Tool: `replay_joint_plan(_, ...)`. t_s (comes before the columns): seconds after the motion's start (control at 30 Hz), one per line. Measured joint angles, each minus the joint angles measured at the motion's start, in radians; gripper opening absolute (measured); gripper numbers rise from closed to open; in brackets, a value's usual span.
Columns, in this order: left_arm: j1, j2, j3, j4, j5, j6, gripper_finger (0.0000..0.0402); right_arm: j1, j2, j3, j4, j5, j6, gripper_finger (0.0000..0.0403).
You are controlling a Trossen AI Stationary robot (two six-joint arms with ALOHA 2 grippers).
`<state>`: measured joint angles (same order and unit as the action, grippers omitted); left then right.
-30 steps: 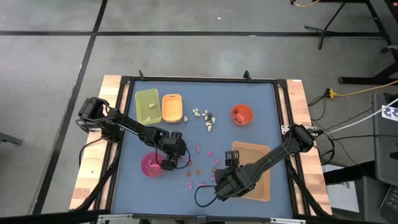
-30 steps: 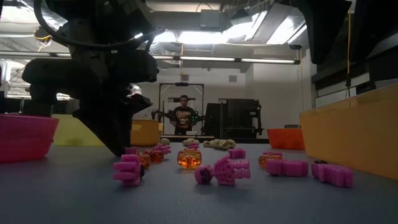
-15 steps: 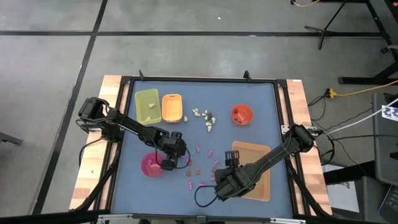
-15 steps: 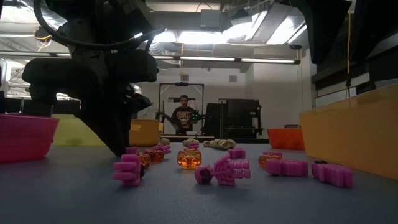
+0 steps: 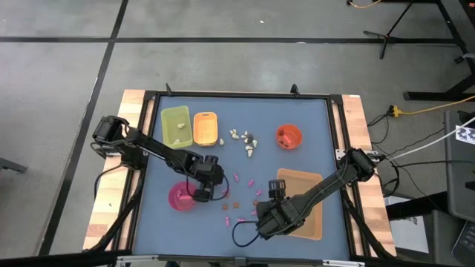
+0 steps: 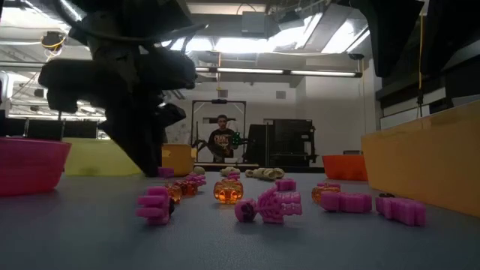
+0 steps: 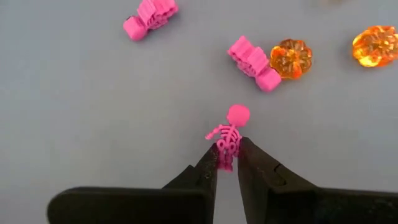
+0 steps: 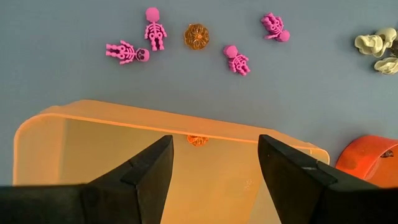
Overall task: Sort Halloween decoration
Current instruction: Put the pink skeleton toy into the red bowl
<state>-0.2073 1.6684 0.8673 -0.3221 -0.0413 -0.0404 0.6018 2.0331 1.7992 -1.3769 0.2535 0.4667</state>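
Bare mat [image 5: 312, 122] lies open along the far edge, while scattered trinkets [image 5: 239, 179] crowd the middle.

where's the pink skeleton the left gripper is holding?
In the left wrist view, the pink skeleton sits pinched in the left gripper, above the blue mat, near a pink trinket touching an orange pumpkin.

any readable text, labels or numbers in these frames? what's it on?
None legible.
Person's dark shirt in the room behind the table: a light print, too small to read.
Black-and-white patterned tag at the high view's right edge: a marker pattern, no readable characters.
Trays, bowls, trinkets and both end effectors: no markings seen.
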Motion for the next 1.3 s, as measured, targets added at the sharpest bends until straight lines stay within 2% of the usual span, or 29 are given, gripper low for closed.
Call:
replay_joint_plan(0.3, -0.012, -0.002, 0.169, -0.238, 0.007, 0.021, 0.003, 0.0, 0.0, 0.0, 0.0, 0.0, 0.0, 0.0234)
replay_joint_plan(0.67, -0.077, -0.002, 0.379, -0.553, 0.009, 0.036, 0.003, 0.0, 0.0, 0.0, -0.023, 0.013, -0.008, 0.0234)
replay_joint_plan(0.93, -0.162, -0.003, 0.428, -0.779, 0.01, -0.122, 0.003, -0.006, 0.0, 0.0, -0.04, 0.153, -0.141, 0.0234)
replay_joint_plan(1.2, -0.272, -0.003, 0.428, -0.979, 0.01, -0.371, 0.003, -0.095, 0.0, 0.0, -0.038, 0.158, -0.284, 0.0234)
replay_joint_plan(1.3, -0.311, -0.003, 0.428, -1.0, 0.008, -0.446, 0.003, -0.146, 0.0, 0.0, -0.03, 0.158, -0.359, 0.0234)
